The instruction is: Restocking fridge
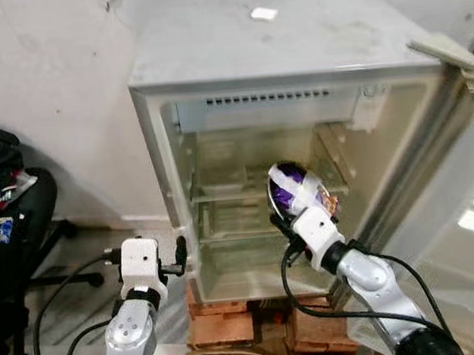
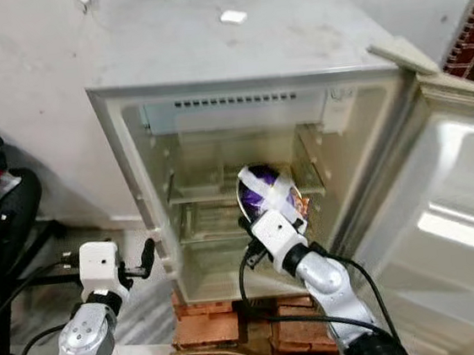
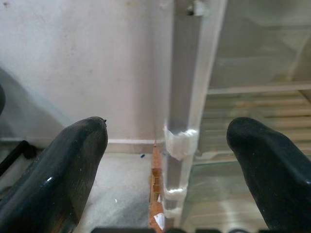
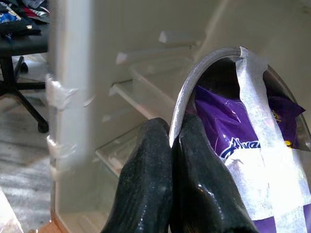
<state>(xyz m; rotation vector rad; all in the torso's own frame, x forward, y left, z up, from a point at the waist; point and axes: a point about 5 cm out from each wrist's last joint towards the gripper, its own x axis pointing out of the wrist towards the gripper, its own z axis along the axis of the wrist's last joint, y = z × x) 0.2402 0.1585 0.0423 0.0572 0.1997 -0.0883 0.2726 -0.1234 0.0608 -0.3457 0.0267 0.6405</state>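
Observation:
A small white fridge (image 1: 274,46) stands open, its glass shelves (image 1: 222,198) bare. My right gripper (image 4: 171,137) is shut on the rim of a metal bowl (image 1: 296,186) that holds purple snack packs (image 4: 228,126) under strips of white tape. The bowl is tilted on edge at the fridge opening, level with the middle shelf. My left gripper (image 3: 167,131) is open and low at the fridge's left front edge (image 3: 187,97). That edge lies ahead between its fingers (image 3: 73,160), apart from them.
The fridge door (image 1: 470,221) is swung wide to the right. Red bricks (image 1: 235,318) prop the fridge off the floor. A black office chair (image 1: 5,227) piled with clothes stands at the left by the white wall. Black cables trail from both arms.

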